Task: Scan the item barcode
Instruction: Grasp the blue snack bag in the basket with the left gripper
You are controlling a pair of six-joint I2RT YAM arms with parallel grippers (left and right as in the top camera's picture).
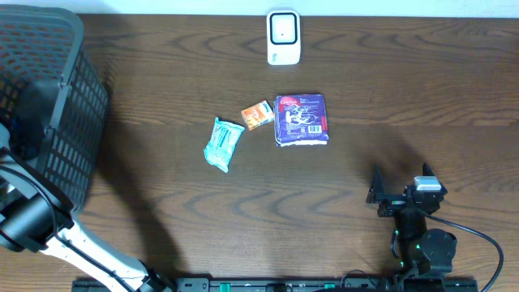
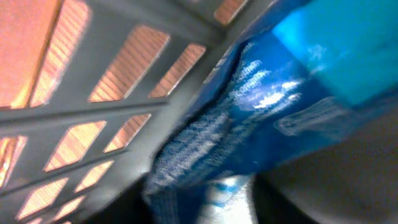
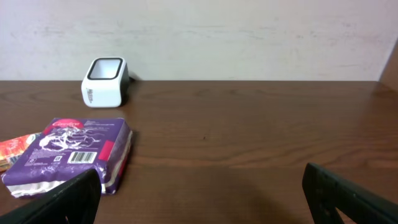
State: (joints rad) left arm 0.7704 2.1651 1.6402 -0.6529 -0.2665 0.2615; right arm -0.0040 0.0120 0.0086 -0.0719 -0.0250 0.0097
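Inside the basket (image 1: 49, 97), the packet (image 2: 261, 112) looks soft and slippery, best pinched at an edge; left hand (image 1: 32, 122) grip unclear, right hand (image 3: 202, 190) wide open, empty.

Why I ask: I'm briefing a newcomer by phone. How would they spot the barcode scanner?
On the dark wooden table, look to the far edge by the pale wall. The scanner stands alone there, just beyond the purple pack. Unlike that soft pack, it is a small white rigid box with a dark-rimmed window.
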